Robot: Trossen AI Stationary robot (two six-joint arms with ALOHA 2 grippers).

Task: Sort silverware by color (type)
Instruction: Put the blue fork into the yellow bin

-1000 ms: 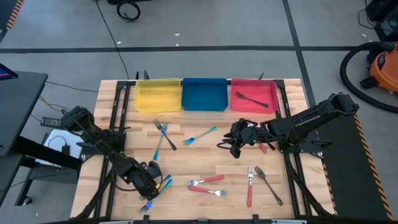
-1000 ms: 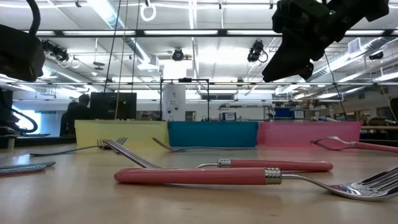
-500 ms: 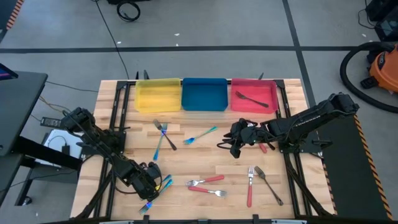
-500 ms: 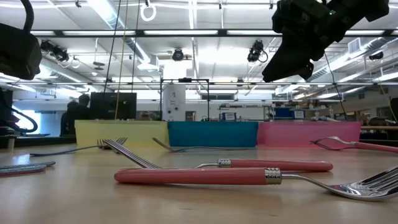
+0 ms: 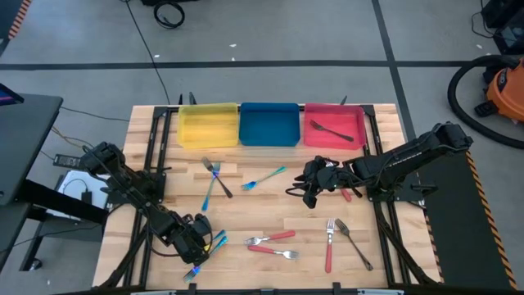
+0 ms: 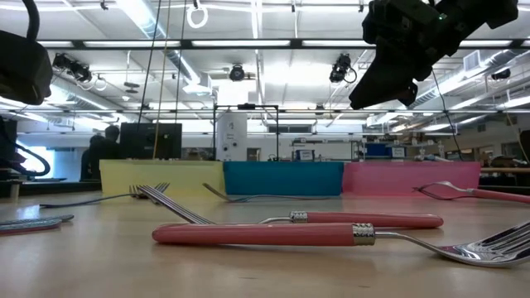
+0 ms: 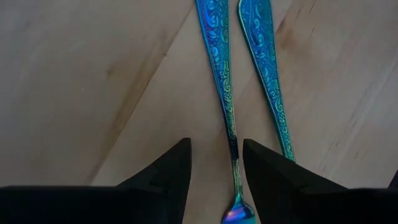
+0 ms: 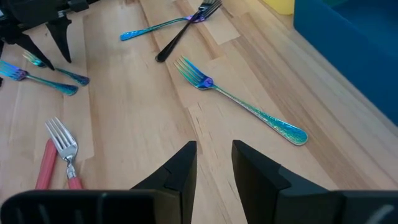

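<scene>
While my left gripper point(image 7: 214, 163) hung open at the table's near-left corner, one iridescent blue-teal utensil point(image 7: 222, 81) lay lengthwise between its fingers, running straight ahead. My right gripper point(image 5: 311, 195), empty, part-open, waited mid-table.

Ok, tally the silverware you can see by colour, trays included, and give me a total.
Iridescent blue-teal pieces: 4
Red-handled pieces: 4, one partly hidden under the right arm
Dark grey pieces: 3, one in the red tray
Total: 11 in sight
</scene>
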